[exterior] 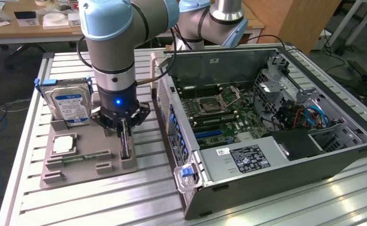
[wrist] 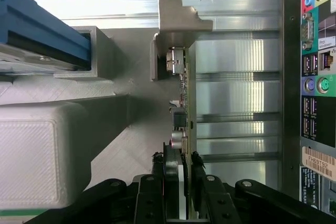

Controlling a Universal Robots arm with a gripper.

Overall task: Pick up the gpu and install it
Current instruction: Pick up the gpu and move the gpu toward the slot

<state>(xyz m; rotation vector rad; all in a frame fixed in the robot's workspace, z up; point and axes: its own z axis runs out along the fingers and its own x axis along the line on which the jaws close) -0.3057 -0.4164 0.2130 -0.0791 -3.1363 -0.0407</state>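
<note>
The gpu (exterior: 126,147) stands on its edge in a slot at the exterior view's right side of the grey holder tray (exterior: 85,172). My gripper (exterior: 124,131) comes straight down on it from above. In the wrist view the gpu (wrist: 185,103) appears edge-on, with its silver end bracket (wrist: 178,22) at the far end. My gripper (wrist: 180,163) is shut on the card, with a black finger (wrist: 159,177) pressed against each face. The card's lower edge still sits in the tray.
The tray also holds a hard drive (exterior: 70,106), a square processor (exterior: 64,143) and a memory stick (exterior: 76,158). The open computer case (exterior: 334,141) lies on the exterior view's right, motherboard (exterior: 221,113) facing up. Its rear port panel (wrist: 317,77) is close beside the gpu.
</note>
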